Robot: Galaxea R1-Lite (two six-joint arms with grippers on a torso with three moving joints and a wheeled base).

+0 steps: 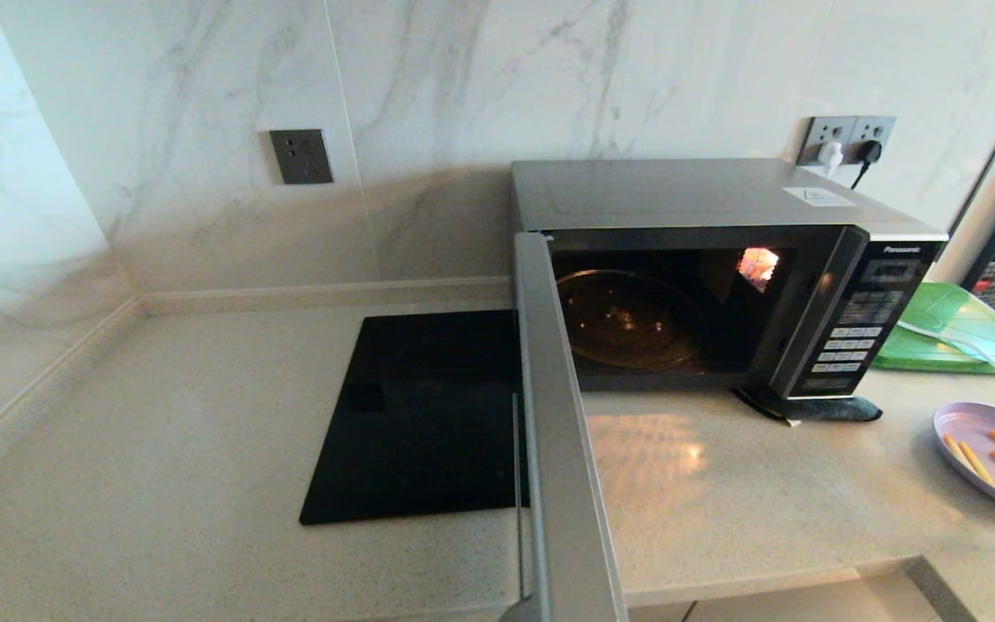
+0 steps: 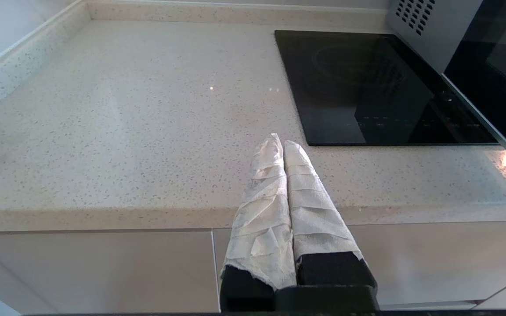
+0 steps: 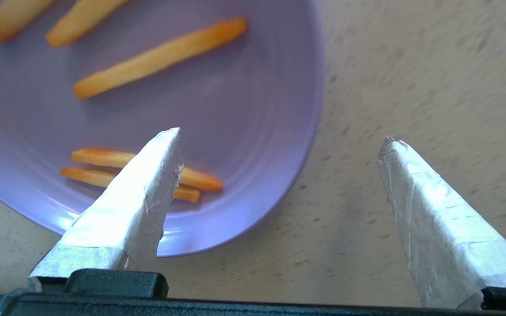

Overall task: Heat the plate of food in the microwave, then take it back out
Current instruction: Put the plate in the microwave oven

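one microwave (image 1: 722, 285), door open, one glass turntable (image 1: 631, 320) inside. one lilac plate of food (image 1: 972, 432), with five orange food sticks (image 3: 160, 57) countable in the right wrist view. one black cooktop slab (image 1: 420, 415). one green board (image 1: 955, 333). two wall socket plates (image 1: 301, 156), one at left, one at right. two claws: left claw (image 2: 283, 145), right claw (image 3: 279, 136).

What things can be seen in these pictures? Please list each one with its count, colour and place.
microwave: one, silver and black, against the back wall, door open, cavity empty.
plate of food: one, lilac, orange sticks on it, on the counter right of the microwave.
cooktop: one, black glass, set in the counter left of the microwave.
green board: one, behind the plate.
wall sockets: two, grey.
left gripper: shut, at the counter's front edge.
right gripper: open, straddling the plate's rim.
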